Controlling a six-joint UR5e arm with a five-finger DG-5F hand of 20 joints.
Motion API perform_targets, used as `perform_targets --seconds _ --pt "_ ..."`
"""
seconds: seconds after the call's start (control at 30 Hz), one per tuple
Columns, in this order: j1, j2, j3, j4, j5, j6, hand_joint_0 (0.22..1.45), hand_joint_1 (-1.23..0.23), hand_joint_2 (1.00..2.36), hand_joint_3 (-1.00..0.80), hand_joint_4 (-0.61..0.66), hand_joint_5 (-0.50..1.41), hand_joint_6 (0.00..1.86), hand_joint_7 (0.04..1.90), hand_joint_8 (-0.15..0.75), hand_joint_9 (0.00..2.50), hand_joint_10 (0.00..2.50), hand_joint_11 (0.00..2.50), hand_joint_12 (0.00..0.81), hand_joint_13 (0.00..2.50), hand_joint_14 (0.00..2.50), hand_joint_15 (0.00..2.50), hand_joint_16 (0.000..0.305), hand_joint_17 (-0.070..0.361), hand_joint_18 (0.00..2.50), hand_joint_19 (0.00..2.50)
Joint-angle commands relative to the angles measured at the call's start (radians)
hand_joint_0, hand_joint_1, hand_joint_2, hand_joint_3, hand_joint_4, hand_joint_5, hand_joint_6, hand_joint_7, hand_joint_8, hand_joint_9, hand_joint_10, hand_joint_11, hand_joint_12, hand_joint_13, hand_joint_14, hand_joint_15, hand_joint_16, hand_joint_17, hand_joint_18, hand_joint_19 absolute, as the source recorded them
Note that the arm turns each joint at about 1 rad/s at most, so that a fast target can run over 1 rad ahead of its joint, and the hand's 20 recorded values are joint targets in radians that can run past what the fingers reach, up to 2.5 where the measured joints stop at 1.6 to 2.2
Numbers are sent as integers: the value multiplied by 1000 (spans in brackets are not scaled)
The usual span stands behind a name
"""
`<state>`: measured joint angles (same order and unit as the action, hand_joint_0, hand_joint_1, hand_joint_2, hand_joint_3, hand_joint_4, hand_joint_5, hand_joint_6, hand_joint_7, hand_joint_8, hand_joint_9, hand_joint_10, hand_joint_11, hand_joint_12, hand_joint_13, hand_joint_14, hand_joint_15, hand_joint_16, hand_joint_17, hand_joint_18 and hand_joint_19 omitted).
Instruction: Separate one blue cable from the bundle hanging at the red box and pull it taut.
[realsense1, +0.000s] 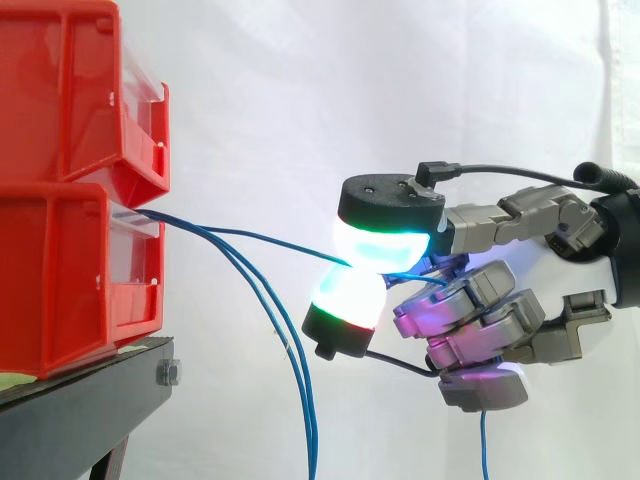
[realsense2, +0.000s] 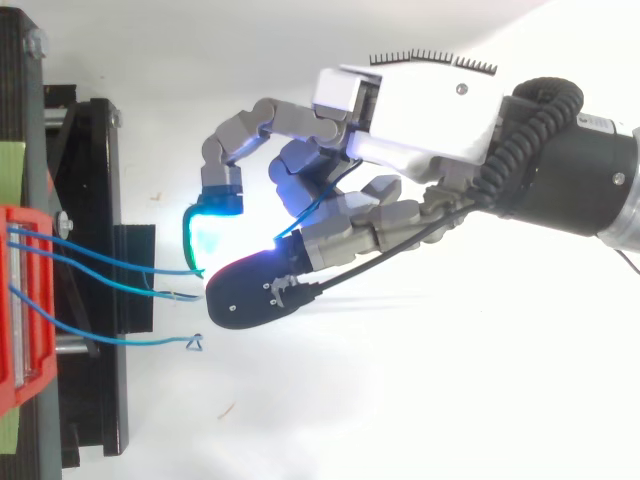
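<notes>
Red bins, two, stacked: upper bin (realsense1: 60, 100) on lower bin (realsense1: 70, 290), both on a black stand (realsense1: 90, 400).

Side view: one blue cable (realsense1: 280, 243) runs from the lower bin's front to the robot hand (realsense1: 470, 320), pinched between two glowing pads. Two slack cables (realsense1: 288, 345) hang between bin and hand.

Top view: three cables leave the bin; one loose end (realsense2: 193, 343) lies apart from the hand.

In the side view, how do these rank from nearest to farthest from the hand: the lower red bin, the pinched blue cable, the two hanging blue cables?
1. pinched blue cable: pinched by the hand.
2. hanging blue cables: left of the hand, lower.
3. lower red bin: far left.
</notes>
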<state>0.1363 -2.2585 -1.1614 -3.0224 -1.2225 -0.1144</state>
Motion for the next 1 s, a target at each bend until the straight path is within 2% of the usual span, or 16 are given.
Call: perform_targets --seconds 0.0,0.13,0.4,0.5,0.97 --pt "0 0 0 -1 8 9 718 -814 1025 0 -148 -215 943 1205 262 875 1958 1277 324 1113 1972 1408 38 85 1231 1272" --pt "2 0 0 -1 8 25 726 -808 1025 19 -159 -211 943 1238 265 884 2012 1292 319 1110 2002 1410 37 84 1237 1271" --pt "6 -1 0 -1 3 113 732 -804 1025 18 -147 -211 944 1244 263 881 2072 1297 321 1109 2026 1407 37 83 1238 1278" --pt "6 -1 0 -3 3 125 732 -804 1025 20 -140 -211 945 1230 265 881 2079 1294 321 1109 2030 1406 37 84 1239 1269" --pt "12 -1 -1 -3 5 98 733 -805 1024 7 -128 -211 945 1219 275 854 2118 1289 326 1092 2063 1387 37 83 1231 1260"
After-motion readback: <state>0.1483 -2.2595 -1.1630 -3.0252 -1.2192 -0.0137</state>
